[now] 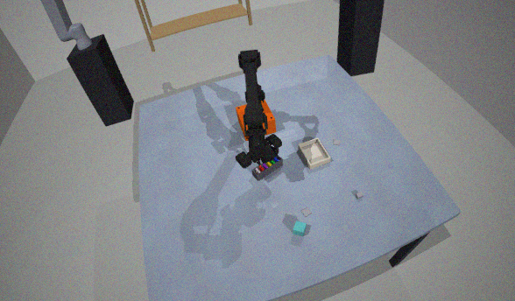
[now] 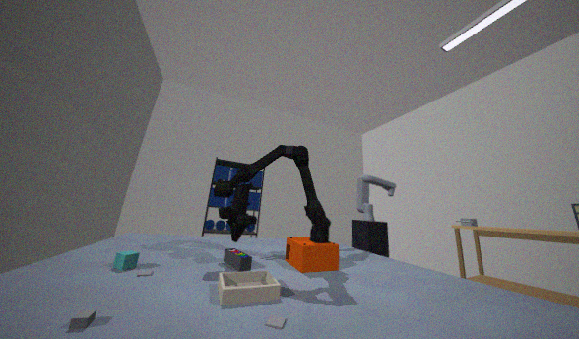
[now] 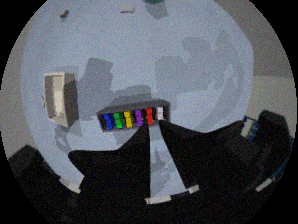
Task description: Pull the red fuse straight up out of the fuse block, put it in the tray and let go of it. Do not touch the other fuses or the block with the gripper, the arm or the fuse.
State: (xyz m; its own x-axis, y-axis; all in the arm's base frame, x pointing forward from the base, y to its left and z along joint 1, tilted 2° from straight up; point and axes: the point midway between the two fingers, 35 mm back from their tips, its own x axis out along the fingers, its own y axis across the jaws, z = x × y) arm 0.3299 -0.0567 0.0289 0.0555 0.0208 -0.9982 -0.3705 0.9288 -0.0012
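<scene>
Your gripper [image 1: 261, 161] [image 2: 236, 238] [image 3: 153, 123] hangs over the fuse block [image 1: 269, 171] [image 2: 230, 260] [image 3: 142, 105], its fingers parted by a narrow gap and holding nothing. The exterior view shows air between the tips and the block.

The red fuse [image 1: 262, 168] [image 2: 233, 250] [image 3: 149, 116] is seated in its slot, second from the end, between the white fuse [image 1: 257, 171] [image 3: 160, 113] and the purple fuse [image 1: 265, 165] [image 2: 237, 252] [image 3: 139, 117]. In the wrist view it lies just ahead of the left-hand fingertip, with the gap nearer the white one. You'd probably want to centre on red before going down. The fingers part roughly along the row, so I'd watch both neighbours; they leave you little room.

Beyond the block's blue end, and apart from it, the tray [image 1: 321, 163] [image 2: 251, 296] [image 3: 72, 100] sits upright on the tabletop [image 1: 359, 163] [image 2: 167, 292] [image 3: 125, 60], with no fuse showing inside. The pull is still to be done.
</scene>
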